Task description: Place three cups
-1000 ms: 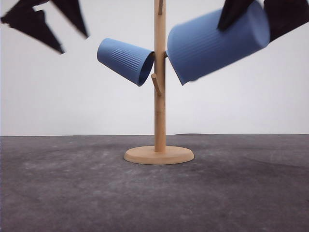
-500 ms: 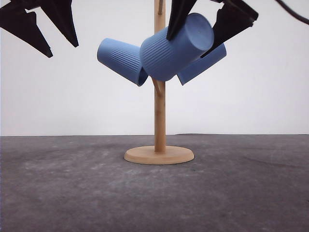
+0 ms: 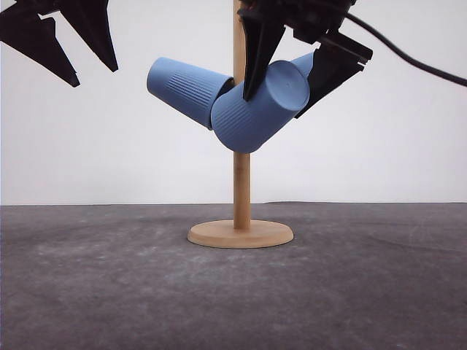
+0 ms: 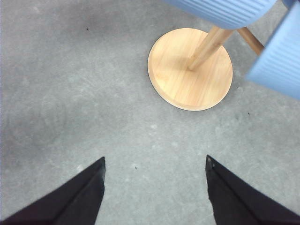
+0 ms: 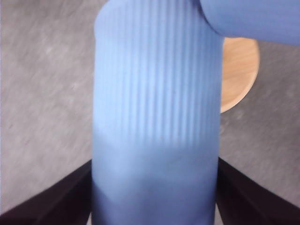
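1. No brand, label or writing can be read on any cup, on the stand or on either gripper.
2. Front view: a wooden stand (image 3: 241, 189) sits on a round base on the dark grey table (image 3: 95, 292), with a plain white wall (image 3: 95, 160) behind.
3. Left cup (image 3: 186, 91): hangs tilted on the left side of the post, flat base up and to the left, open mouth toward the post.
4. Middle cup (image 3: 257, 108): tilted in front of the post, flat base up and to the right, mouth down and to the left. Its lower end overlaps the mouth of the left cup; I cannot tell whether they touch.
5. Right gripper (image 3: 281, 73): clamped on the middle cup near its base end, 1 finger on each side. Right wrist view: the ribbed wall of this cup (image 5: 157, 122) runs between the 2 dark fingers (image 5: 51, 197), both pressed to it.
6. Rear cup (image 3: 306, 62): only a small blue part shows behind the right gripper, on the right side of the post. In the right wrist view it (image 5: 253, 18) crosses above the held cup, with the stand base (image 5: 239, 70) beyond.
7. Left gripper (image 3: 69, 44): raised at the upper left, well apart from the cups. Left wrist view: fingers (image 4: 79, 197) spread wide, nothing between them, above bare table near the stand base (image 4: 190, 70).
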You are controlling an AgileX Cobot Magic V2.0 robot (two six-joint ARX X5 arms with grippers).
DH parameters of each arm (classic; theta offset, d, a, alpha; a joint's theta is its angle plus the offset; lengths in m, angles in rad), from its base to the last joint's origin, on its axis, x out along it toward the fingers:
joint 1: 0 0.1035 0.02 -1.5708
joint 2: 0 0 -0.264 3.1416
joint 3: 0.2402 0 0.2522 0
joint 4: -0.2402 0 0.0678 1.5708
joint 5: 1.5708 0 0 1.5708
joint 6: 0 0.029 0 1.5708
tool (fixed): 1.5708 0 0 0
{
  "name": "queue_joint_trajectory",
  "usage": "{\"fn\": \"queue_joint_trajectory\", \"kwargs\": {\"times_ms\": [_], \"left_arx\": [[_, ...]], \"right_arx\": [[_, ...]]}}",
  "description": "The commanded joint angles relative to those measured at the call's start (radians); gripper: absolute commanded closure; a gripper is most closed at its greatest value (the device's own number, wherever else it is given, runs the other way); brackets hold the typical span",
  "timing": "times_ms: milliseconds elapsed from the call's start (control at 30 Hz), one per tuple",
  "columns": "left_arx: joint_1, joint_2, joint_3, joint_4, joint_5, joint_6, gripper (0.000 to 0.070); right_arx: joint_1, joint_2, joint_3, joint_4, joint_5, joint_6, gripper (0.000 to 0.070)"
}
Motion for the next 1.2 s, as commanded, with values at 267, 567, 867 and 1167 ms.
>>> {"fn": "queue_joint_trajectory", "kwargs": {"times_ms": [267, 567, 867, 1167], "left_arx": [[-0.004, 0.008, 0.026, -0.006, -0.003, 0.011, 0.0305], [-0.004, 0.008, 0.026, -0.023, -0.003, 0.013, 0.0305], [-0.004, 0.008, 0.026, -0.024, -0.003, 0.012, 0.0306], [-0.004, 0.008, 0.026, -0.029, -0.003, 0.014, 0.0305]], "right_arx": [[0.004, 0.086, 0.024, 0.046, 0.035, 0.014, 0.0334], [0.005, 0.093, 0.024, 0.09, 0.055, 0.006, 0.0189], [0.005, 0.093, 0.024, 0.097, 0.04, 0.006, 0.0137], [0.005, 0.065, 0.027, 0.125, 0.021, 0.005, 0.0137]]}}
